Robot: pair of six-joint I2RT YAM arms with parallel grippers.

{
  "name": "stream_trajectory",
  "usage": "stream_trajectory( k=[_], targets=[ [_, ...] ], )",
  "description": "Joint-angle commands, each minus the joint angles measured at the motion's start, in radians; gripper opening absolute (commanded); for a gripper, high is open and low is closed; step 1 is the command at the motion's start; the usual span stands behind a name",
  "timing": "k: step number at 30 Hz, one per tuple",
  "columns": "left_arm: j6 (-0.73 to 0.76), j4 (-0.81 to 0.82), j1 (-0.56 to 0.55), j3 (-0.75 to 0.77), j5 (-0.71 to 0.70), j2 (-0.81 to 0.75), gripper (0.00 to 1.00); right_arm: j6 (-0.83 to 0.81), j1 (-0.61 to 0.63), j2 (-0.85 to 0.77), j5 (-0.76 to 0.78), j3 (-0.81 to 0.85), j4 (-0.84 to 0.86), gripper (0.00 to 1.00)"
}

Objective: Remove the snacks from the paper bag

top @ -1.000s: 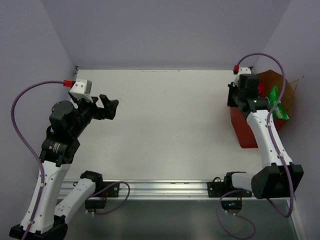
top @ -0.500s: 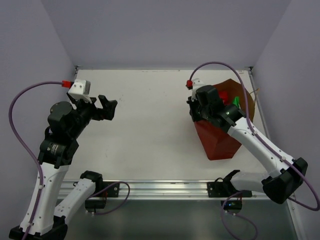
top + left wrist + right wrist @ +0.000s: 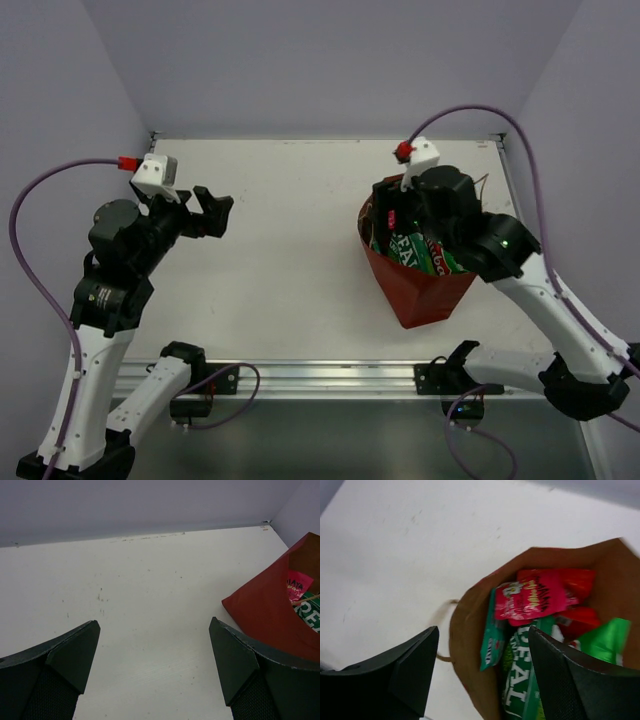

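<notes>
The paper bag (image 3: 418,288) stands on the right half of the table with its mouth up, and its red-brown side (image 3: 265,611) shows in the left wrist view. The snacks (image 3: 415,250) lie inside it: a pink-red packet (image 3: 535,597), a flat teal one (image 3: 494,640), a green-and-white one (image 3: 522,680), a red one (image 3: 577,582) and a bright green one (image 3: 602,640). My right gripper (image 3: 482,630) hovers open over the bag's mouth, its fingers either side of the bag's left wall (image 3: 470,645) and holding nothing. My left gripper (image 3: 154,625) hangs open and empty over the left of the table (image 3: 215,212).
A twine handle (image 3: 445,630) loops out from the bag's rim onto the white table (image 3: 300,260). Purple walls close the table at the back and both sides. A metal rail (image 3: 300,378) runs along the near edge, with both arm bases on it.
The right arm has carried the bag from the far right wall leftward toward the table's middle, then opened its jaws. The bag's mouth now faces up. The left arm barely moved.
</notes>
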Motion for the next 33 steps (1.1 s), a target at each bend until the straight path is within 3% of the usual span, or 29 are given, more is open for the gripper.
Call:
stream_trajectory(
  k=[1,8,12,22,33],
  targets=[
    [-0.017,-0.006,-0.007,0.037,0.032,0.022,1.0,-0.005,-0.067,-0.135,0.229,0.068,-0.054,0.75],
    [-0.017,0.005,-0.007,0.039,0.047,0.034,1.0,-0.004,-0.459,-0.238,0.222,-0.053,-0.013,0.77],
    [-0.017,0.014,-0.007,0.04,0.07,0.033,1.0,0.0,-0.62,-0.197,0.039,-0.104,0.047,0.75],
    [-0.013,0.008,-0.007,0.016,0.098,0.006,1.0,0.007,-0.76,-0.116,-0.169,-0.289,0.232,0.6],
    [-0.014,0.017,-0.007,0.006,0.118,0.023,1.0,-0.008,-0.806,-0.094,-0.165,-0.397,0.306,0.42]
  ],
)
